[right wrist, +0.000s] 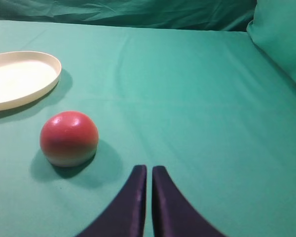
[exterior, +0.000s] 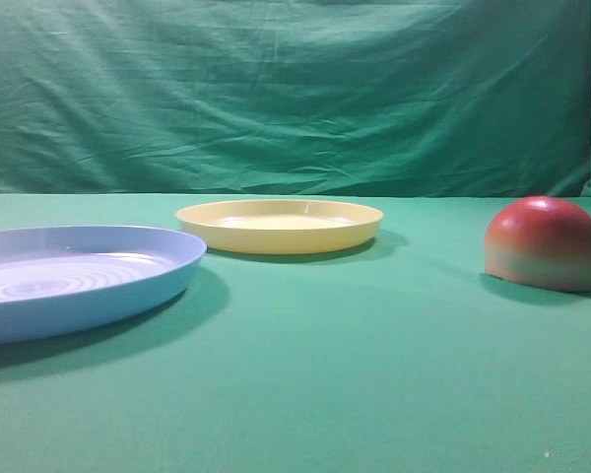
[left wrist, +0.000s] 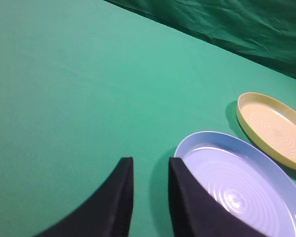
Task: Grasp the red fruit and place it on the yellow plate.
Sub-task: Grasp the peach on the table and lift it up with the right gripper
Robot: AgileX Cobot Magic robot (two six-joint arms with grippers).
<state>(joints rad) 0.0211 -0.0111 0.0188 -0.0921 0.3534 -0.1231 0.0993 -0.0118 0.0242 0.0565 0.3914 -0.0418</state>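
Two tools show, each only as dark fingertips holding nothing: the right tool (right wrist: 149, 170) nearly closed with a slit between its tips, the left tool (left wrist: 150, 165) parted by a narrow gap beside the one light-blue plate (left wrist: 246, 182). One red fruit (right wrist: 69, 138) sits flat-side down on the green tabletop (exterior: 374, 374), left of the right tool and well apart from the one yellow plate (exterior: 280, 225). Both plates hold nothing, and the blue one (exterior: 74, 276) is cut off at the frame edge.

Even, soft overhead light; slightly hazy pictures.
The fruit (right wrist: 69, 138) casts a soft shadow left of the right gripper (right wrist: 148, 170); its dark fingers (right wrist: 133, 197) blur. White glare washes the yellow plate (right wrist: 19, 79) and glints off the blue plate (left wrist: 239, 190).
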